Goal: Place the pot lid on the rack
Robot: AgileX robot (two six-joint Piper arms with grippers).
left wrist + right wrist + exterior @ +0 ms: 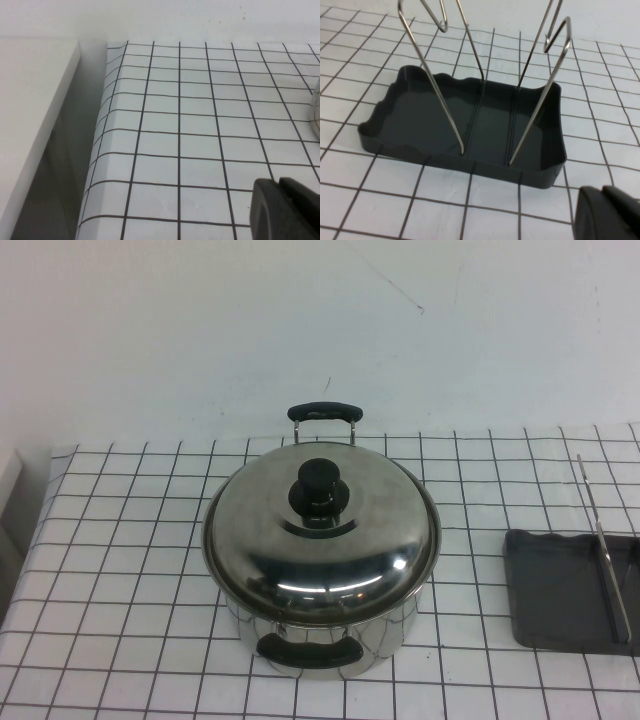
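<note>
The shiny domed pot lid (322, 545) with its black knob (318, 490) sits on the steel pot (335, 652) in the middle of the checked table. The dark grey rack (560, 590) with upright wire bars (605, 560) stands at the right edge; in the right wrist view it (470, 125) is close ahead and holds nothing. My right gripper (601, 191) is just short of the rack's near corner, fingers together, holding nothing. My left gripper (280, 183) hovers over the table's left part, fingers together, holding nothing. Neither arm shows in the high view.
The pot has two black handles, one at the back (323, 412) and one at the front (308, 650). The table's left edge (97, 150) drops beside a white ledge (35, 125). A sliver of the pot (316, 115) shows in the left wrist view.
</note>
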